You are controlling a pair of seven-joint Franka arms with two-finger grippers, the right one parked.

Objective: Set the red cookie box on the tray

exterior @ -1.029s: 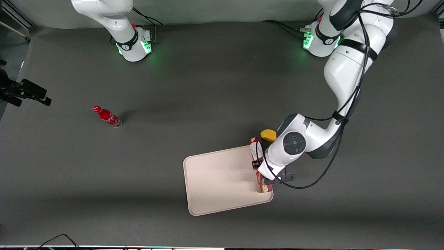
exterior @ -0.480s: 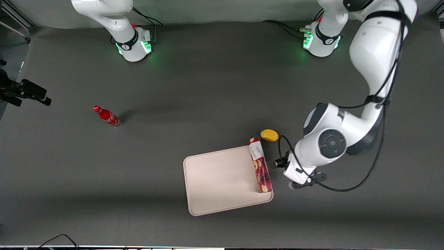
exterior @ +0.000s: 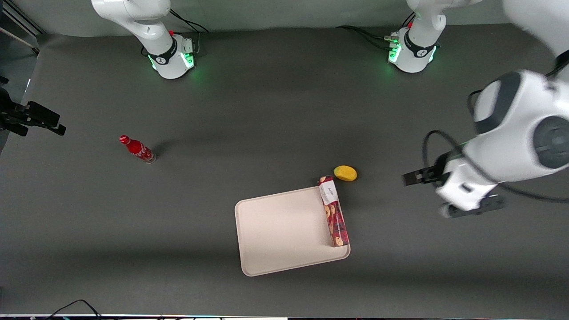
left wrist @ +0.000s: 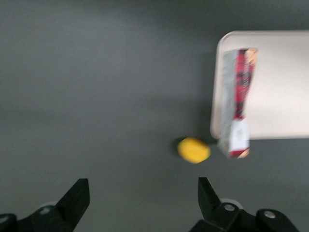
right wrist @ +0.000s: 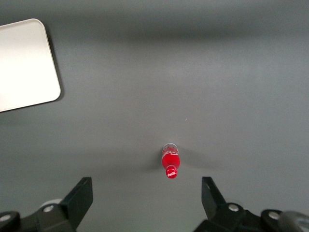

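Observation:
The red cookie box [exterior: 334,212] lies flat on the tray [exterior: 275,231], along the tray's edge toward the working arm's end. Its white label end sticks out a little over the rim farthest from the front camera. The wrist view shows the same box [left wrist: 237,104] on the tray [left wrist: 282,82]. My left gripper [exterior: 415,178] hangs well above the table, off toward the working arm's end and apart from the box. It is open [left wrist: 142,182] with only bare table between its fingers.
A small yellow rounded object [exterior: 345,173] sits on the table just off the box's label end, also seen from the wrist [left wrist: 193,149]. A small red bottle [exterior: 137,149] stands toward the parked arm's end.
One second ago the gripper was down at the box on the tray. It has since let go, risen and swung away toward the working arm's end. The box stays put.

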